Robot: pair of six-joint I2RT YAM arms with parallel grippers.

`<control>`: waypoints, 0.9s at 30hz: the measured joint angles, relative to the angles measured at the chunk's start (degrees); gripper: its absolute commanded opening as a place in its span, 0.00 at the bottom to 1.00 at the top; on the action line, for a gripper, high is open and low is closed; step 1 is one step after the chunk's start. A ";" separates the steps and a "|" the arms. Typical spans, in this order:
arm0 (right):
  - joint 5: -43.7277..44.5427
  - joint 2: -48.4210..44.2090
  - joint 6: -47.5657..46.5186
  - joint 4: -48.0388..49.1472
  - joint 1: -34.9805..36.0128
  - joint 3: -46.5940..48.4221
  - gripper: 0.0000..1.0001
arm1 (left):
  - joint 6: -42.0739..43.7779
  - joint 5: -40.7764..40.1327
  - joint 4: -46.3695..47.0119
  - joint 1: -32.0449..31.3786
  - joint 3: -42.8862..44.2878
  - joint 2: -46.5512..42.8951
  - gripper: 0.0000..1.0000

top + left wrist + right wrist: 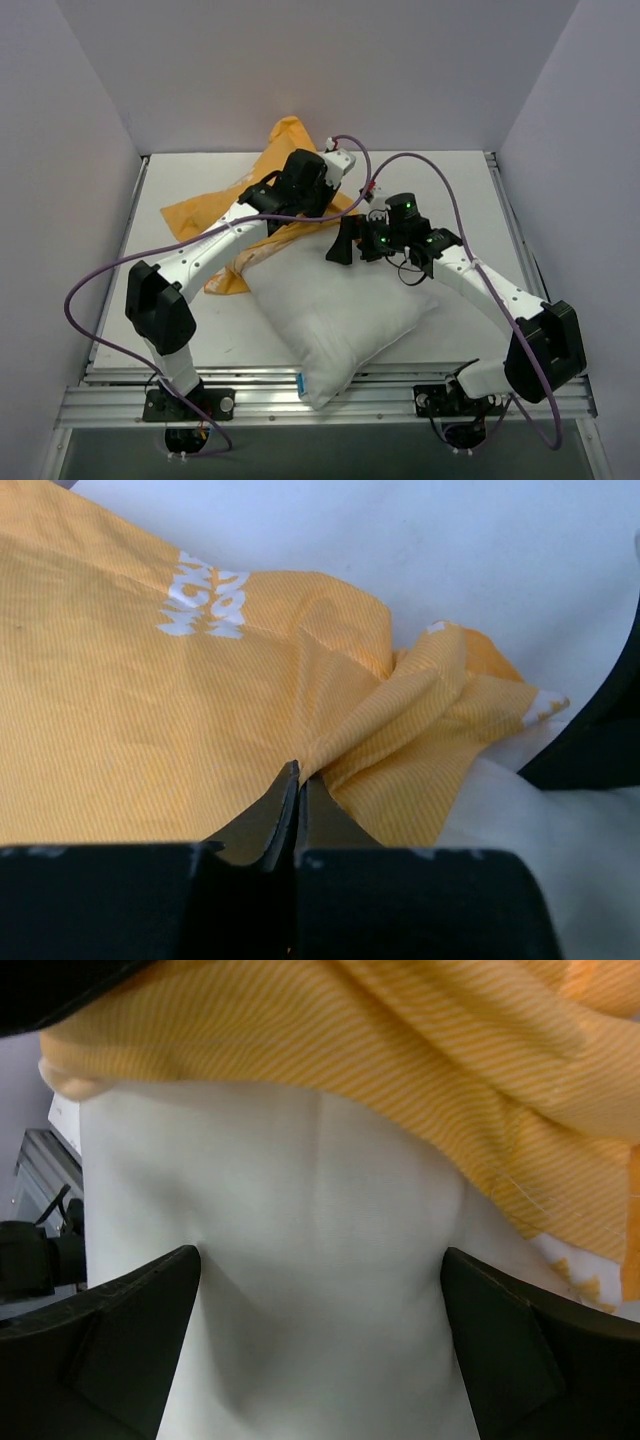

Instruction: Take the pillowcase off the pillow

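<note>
Jaws: left gripper point(297, 805) pinches orange-yellow fabric pillowcase point(150, 710), right gripper point(320, 1305) gapes over plump white pillow point(340, 310); likely last peel, pull clear

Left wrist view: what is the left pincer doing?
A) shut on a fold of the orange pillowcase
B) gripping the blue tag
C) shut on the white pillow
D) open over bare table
A: the left pincer is closed, with a pinched fold of the pillowcase caught at its tips.
</note>
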 measured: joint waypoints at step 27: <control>-0.24 -10.80 -7.61 -19.65 7.28 19.98 0.00 | -14.62 -4.11 4.28 16.92 -5.22 -6.54 0.02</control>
